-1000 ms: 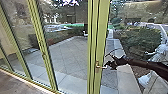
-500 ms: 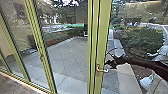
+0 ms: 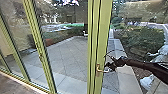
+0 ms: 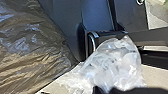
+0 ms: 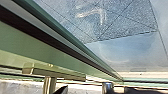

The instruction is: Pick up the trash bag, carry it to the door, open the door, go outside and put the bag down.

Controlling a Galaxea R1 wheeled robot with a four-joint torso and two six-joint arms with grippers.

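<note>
Grey paving in square slabs (image 3: pixel 67 55) beyond the glass. Pale stone kerb (image 3: pixel 128 80) along its right edge. Past the kerb, a broad, rounded green shrub (image 3: pixel 145 37); nearer, at far right, a white, statue-like form (image 3: pixel 147 82), details blurred. Brown indoor floor (image 3: pixel 15 86), lower left of head view.

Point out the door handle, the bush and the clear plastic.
Door handle (image 3: pixel 98 68), head view: its upright plate.
Bush (image 3: pixel 143 38), head view: middle of its leaves.
Clear plastic (image 4: pixel 116 63), left wrist view: its crumpled middle.

It's an office building (green-framed glass wall (image 3: pixel 102 37)) beside a paved yard (image 3: pixel 71 55).
</note>
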